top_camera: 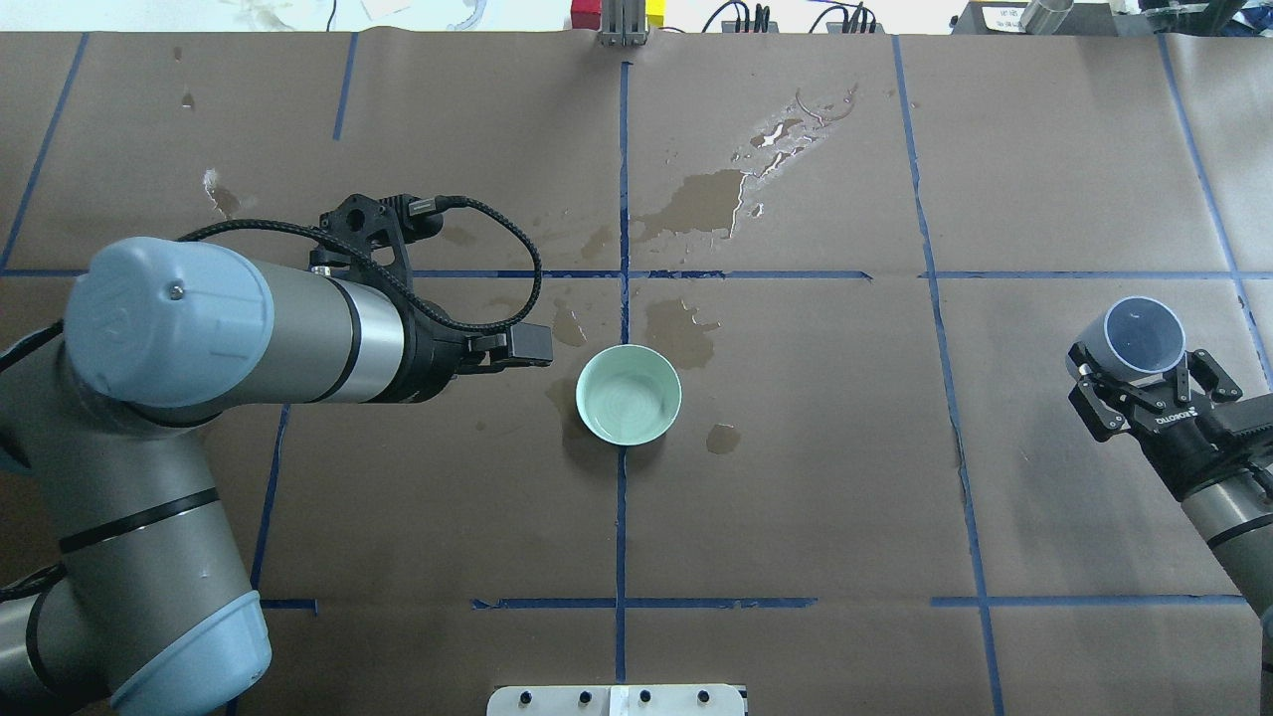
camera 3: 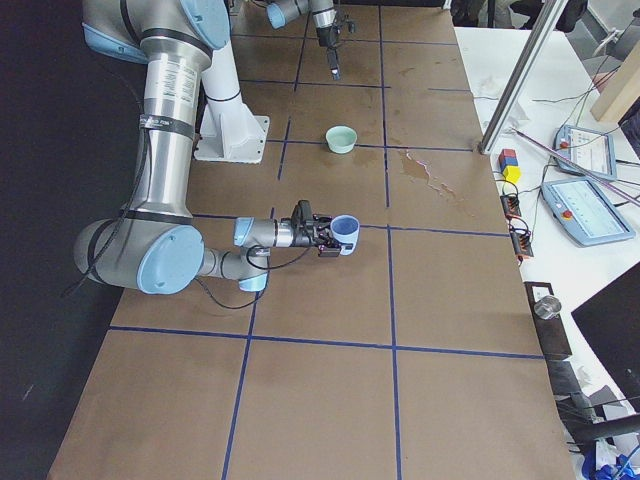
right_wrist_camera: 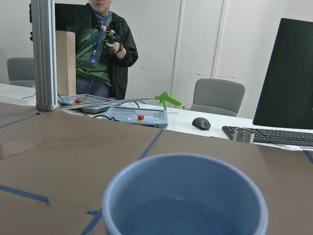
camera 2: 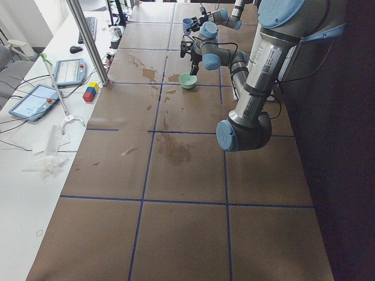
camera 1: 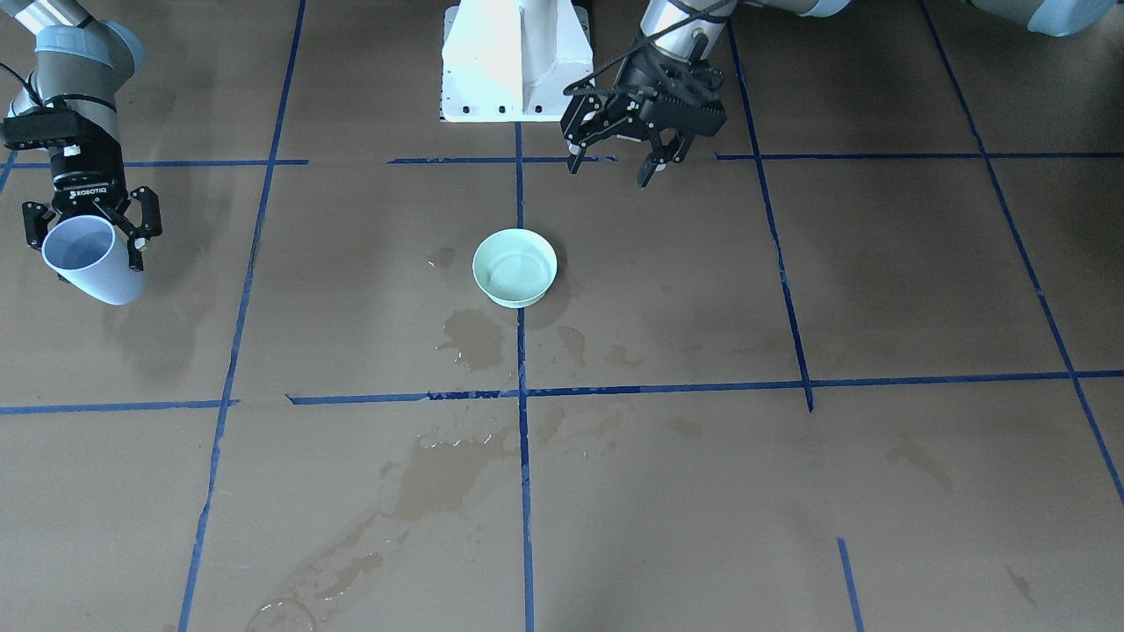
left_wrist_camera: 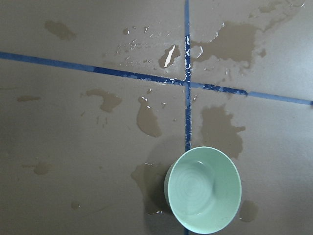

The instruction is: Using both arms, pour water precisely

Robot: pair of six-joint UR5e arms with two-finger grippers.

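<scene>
Blue cup [right_wrist_camera: 187,180] of water [right_wrist_camera: 182,218] sits pinched in right tool [camera 1: 88,242]; left tool [camera 1: 610,173] spread.

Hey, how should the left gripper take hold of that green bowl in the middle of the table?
Pinch the bowl by its wall at the rim. Come straight down on the side nearest the left gripper, with one of the fingers inside and one outside. The bowl stands upright with its top open, and it looks rather wide to span across. Keep it level, since there seems to be water in it.
</scene>
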